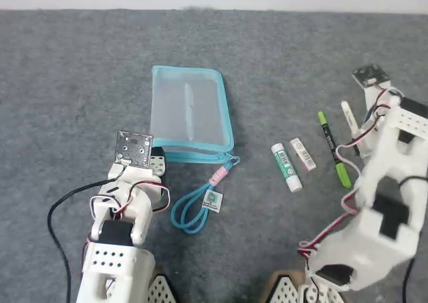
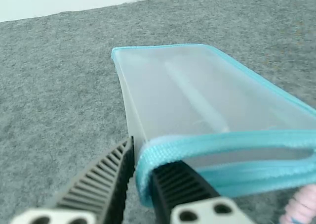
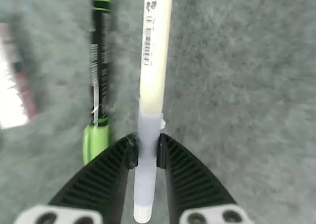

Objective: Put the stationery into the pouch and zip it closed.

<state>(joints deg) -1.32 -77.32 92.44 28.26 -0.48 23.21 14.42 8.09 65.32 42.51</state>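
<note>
A translucent pouch with a teal zip edge lies flat at the middle of the table, its opening toward the arms. A pale long shape shows through its wall. My left gripper is shut on the pouch's teal rim at the near left corner. At the right, my right gripper is shut on a white pen. A green-and-black pen lies just beside it.
A glue stick and a small white eraser lie between the pouch and the pens. A blue loop strap with a pink charm and a tag trails from the zip pull. Grey mat surrounds everything.
</note>
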